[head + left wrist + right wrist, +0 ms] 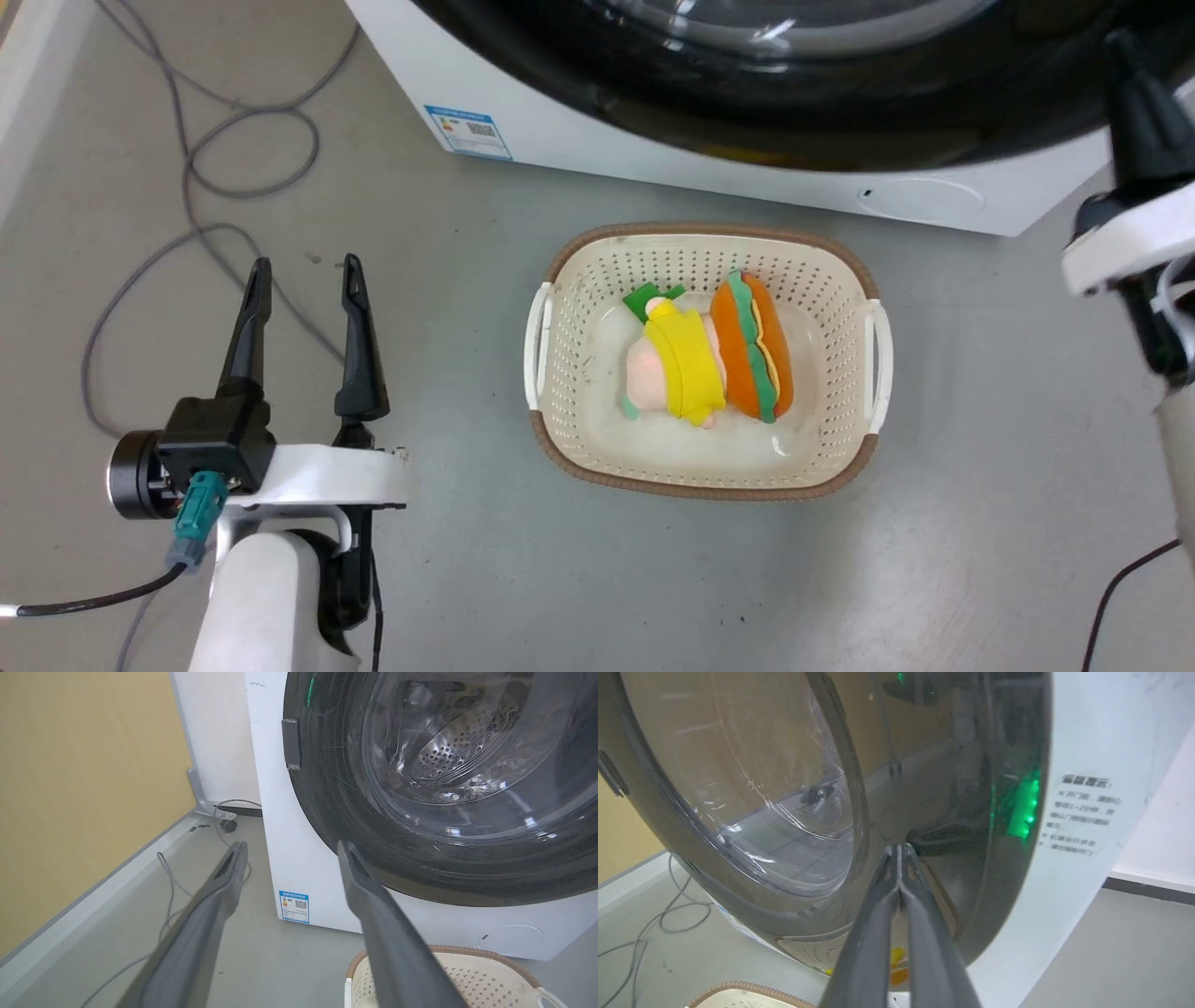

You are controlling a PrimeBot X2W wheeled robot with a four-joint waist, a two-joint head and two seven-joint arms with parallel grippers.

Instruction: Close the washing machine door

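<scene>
The washing machine [653, 154] stands white and boxy along the top of the head view. Its glossy black round door [794, 84] with the clear glass bowl [467, 751] lies flat against the front [280, 826], and I see no gap. Down at the left, my left gripper [304, 271] is open and empty over the floor, pointing at the washer's lower left corner [292, 847]. At the right edge, my right gripper [1120, 47] is shut on nothing. Its tips [900, 848] are at the door's black rim [952, 812]; I cannot tell whether they touch it.
A cream perforated basket [709, 230] holding a yellow plush toy [686, 364] and a hot-dog plush [752, 345] sits on the grey floor before the washer. Grey cables [201, 177] loop at the left. A yellow wall [84, 788] stands left of the machine.
</scene>
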